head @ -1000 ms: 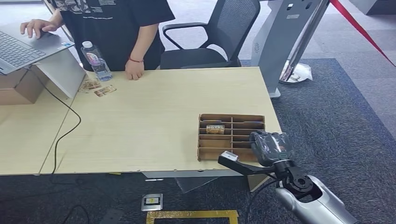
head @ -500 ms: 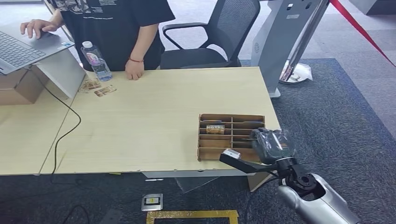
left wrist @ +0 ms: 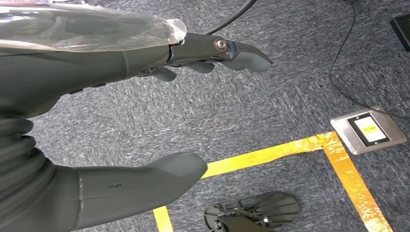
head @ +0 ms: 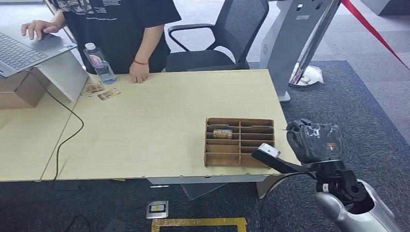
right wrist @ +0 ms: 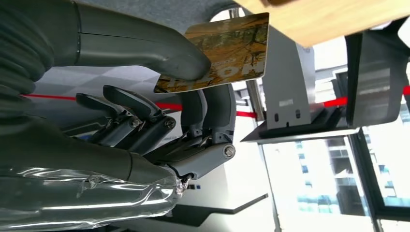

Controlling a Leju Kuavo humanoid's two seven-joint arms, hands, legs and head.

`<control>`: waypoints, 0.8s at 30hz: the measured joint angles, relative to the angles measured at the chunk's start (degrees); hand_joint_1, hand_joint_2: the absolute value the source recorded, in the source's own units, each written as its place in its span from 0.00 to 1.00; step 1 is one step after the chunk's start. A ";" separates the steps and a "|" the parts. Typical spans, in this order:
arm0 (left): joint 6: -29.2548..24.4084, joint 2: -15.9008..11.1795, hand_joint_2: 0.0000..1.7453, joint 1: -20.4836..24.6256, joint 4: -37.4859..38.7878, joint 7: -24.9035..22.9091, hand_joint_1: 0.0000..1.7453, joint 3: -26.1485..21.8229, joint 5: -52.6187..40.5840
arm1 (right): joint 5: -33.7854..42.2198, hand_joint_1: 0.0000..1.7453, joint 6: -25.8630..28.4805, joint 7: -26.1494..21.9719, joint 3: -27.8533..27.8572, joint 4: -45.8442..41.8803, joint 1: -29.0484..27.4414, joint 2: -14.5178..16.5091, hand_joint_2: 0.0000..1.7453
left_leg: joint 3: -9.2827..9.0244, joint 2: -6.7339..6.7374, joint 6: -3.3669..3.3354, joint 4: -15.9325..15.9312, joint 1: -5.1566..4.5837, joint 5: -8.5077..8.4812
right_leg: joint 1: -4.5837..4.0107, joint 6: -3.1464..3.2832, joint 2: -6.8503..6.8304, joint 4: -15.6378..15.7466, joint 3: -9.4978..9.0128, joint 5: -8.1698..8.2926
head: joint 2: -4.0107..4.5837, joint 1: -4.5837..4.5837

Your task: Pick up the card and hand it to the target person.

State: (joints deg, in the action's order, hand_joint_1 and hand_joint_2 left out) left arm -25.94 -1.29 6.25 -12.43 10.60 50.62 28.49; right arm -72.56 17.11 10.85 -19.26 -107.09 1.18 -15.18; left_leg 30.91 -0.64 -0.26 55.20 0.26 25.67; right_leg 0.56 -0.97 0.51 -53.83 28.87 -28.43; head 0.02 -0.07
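While I look down from my head camera, a laptop sits raised at the far left, with a person's hand resting on it. Next along the pale wooden table stand a water bottle and a few loose cards lying flat just beside it. The person, in a black T-shirt, stands behind the table's far edge, their other hand touching the tabletop. Behind them to the right is a black office chair. Nearer me, toward the table's right front corner, lies a brown cardboard organiser split into compartments, one of which holds a card. At the right, just past the table's edge, my right hand grips the card: in the right wrist view it is pinched between my thumb and fingers, its picture side printed in brown and gold. In the left wrist view my left hand hangs over grey carpet with fingers apart, holding nothing, above yellow floor tape.
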 joint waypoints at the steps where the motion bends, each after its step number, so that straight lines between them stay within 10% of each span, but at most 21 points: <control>1: 0.00 -0.01 1.00 -0.04 0.00 0.04 0.00 0.00 0.01 | 0.16 1.00 0.06 0.10 0.54 -1.13 -0.35 -0.21 1.00 | 0.00 0.00 0.00 0.00 0.00 0.00 | 0.00 0.00 0.00 0.00 0.00 0.00 | 0.00 0.00; 24: 0.68 0.45 1.00 1.39 -0.01 -0.93 0.00 0.16 -1.95 | -0.87 1.00 6.77 -1.80 2.48 -3.38 6.05 0.61 1.00 | 0.04 -0.07 0.00 -0.02 0.01 -0.02 | -0.02 0.00 -0.04 -0.02 -0.10 0.00 | 0.00 0.01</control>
State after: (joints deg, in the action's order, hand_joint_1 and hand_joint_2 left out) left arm -25.27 -0.84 7.64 -12.44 9.66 50.78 26.53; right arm -73.43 23.87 9.05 -16.77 -110.47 7.23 -14.57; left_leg 30.94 -0.71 -0.26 55.18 0.27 25.66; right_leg 0.54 -0.97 0.47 -53.85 28.78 -28.42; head 0.02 -0.06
